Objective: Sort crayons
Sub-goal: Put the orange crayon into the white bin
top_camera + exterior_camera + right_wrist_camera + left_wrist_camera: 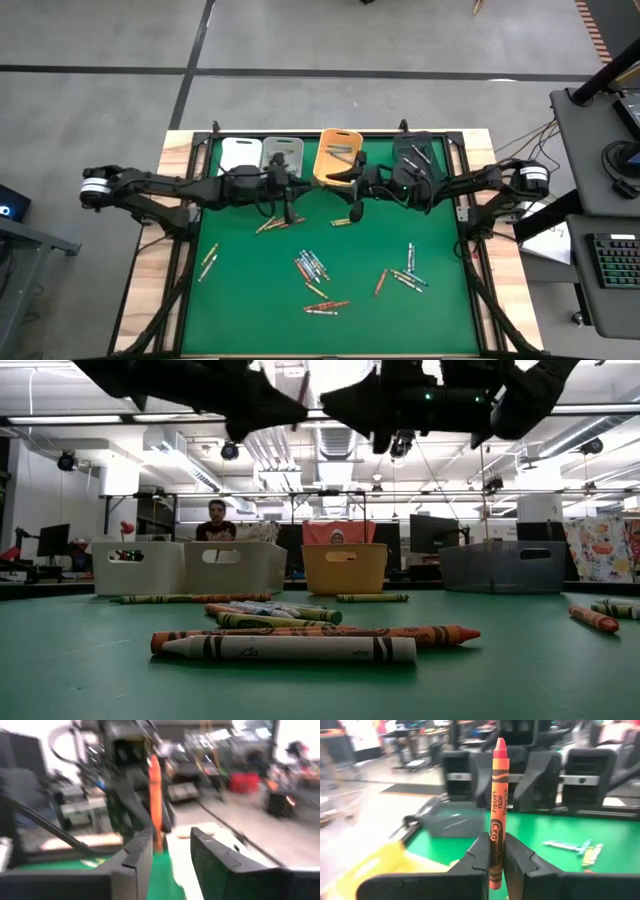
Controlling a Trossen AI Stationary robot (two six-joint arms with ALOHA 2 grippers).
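The left gripper grips a red-orange crayon near its lower end; the fingers are closed on the wrapper and the stick stands along the finger line, tip pointing away from the wrist. The right gripper faces it from the opposite side with fingers parted, and the same crayon sits just at the gap, apparently against one finger rather than clamped. Judgement: a hand-over between arms, with the left arm now carrying the stick.

In the high view both grippers meet above the bench near 12 o'clock, just in front of the orange bin, which lies at roughly 1 o'clock from the meeting point. The white bin and grey bin sit toward 11 o'clock, the black bin toward 2 o'clock. The coming move turns on that short reach to a bin.

The loose crayons lie scattered from 4 to 8 o'clock.

Hidden: the crayon cannot be made out in the high view, and the low view cuts off both grippers.
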